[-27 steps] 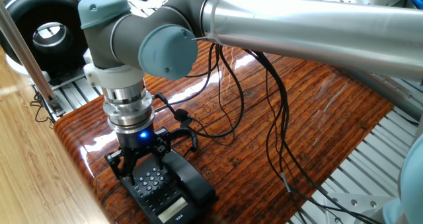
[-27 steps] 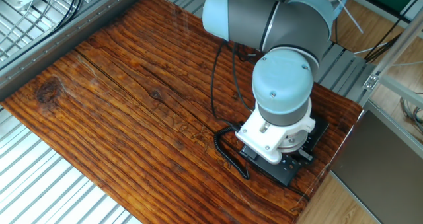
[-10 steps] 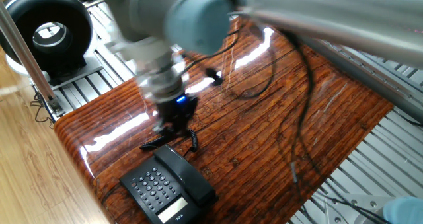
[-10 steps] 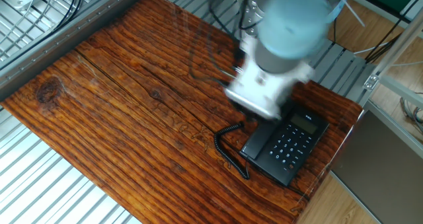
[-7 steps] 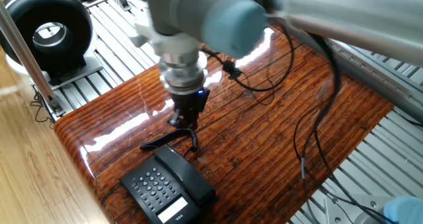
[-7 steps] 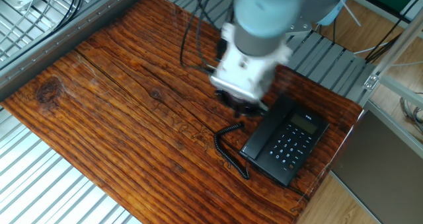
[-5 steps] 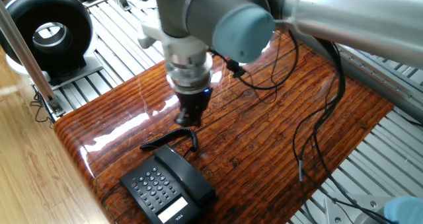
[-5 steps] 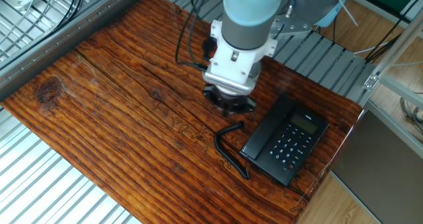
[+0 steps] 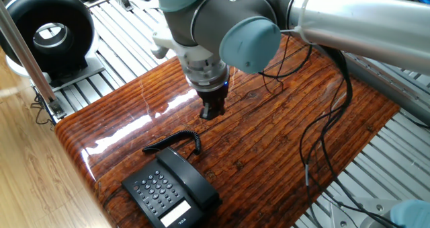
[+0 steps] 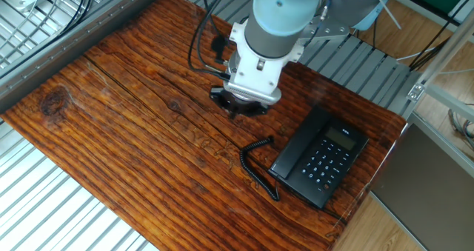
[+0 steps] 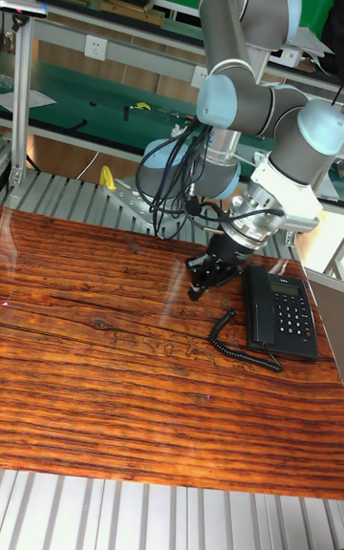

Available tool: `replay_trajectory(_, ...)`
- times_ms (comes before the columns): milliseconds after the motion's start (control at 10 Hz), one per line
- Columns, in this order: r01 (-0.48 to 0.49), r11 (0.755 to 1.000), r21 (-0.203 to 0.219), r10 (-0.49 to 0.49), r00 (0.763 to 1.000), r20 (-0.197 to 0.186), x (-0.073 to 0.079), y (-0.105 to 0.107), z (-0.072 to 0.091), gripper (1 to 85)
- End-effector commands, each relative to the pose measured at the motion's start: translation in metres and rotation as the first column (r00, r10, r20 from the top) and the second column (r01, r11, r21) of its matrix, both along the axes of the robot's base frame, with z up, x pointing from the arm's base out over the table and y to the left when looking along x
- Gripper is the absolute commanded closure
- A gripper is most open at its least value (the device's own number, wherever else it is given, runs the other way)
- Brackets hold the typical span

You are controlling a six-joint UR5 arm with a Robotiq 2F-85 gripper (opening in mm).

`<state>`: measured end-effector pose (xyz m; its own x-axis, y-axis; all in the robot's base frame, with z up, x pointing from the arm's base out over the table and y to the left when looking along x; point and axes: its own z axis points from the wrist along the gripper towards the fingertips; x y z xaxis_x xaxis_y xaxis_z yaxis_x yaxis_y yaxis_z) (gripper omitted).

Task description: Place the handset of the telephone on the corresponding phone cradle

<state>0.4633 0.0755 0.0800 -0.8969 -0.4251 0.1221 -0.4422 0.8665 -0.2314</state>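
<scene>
Handset (image 9: 191,175) seated on cradle, well apart from gripper (image 9: 211,111); jaws closed, nothing seen held.

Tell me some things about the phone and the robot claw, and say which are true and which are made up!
1. The handset lies on the phone. True.
2. The claw is holding the handset. False: it hangs over bare wood, away from the phone, with nothing in it.
3. The curly cord lies on the table beside the phone. True.
4. The phone is in the middle of the table. False: it sits near a corner, close to the edge.
5. A big black ring stands off the table, on the metal frame. True.
</scene>
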Motion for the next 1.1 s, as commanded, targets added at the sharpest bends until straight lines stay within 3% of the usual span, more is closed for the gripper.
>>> replay_trajectory(0,-0.076,0.994,-0.073,0.073,0.996,-0.044,0.003,-0.014,0.01,84.7)
replay_trajectory(300,-0.12,0.985,-0.124,0.116,0.992,-0.04,0.013,-0.022,0.016,84.7)
replay_trajectory(700,-0.116,0.98,-0.163,0.107,0.992,-0.059,0.006,-0.035,0.023,84.7)
replay_trajectory(800,-0.134,0.979,-0.154,0.125,0.99,-0.069,0.003,-0.035,0.02,84.7)
replay_trajectory(1000,-0.116,0.988,-0.098,0.113,0.993,-0.029,0.008,-0.026,0.011,84.7)
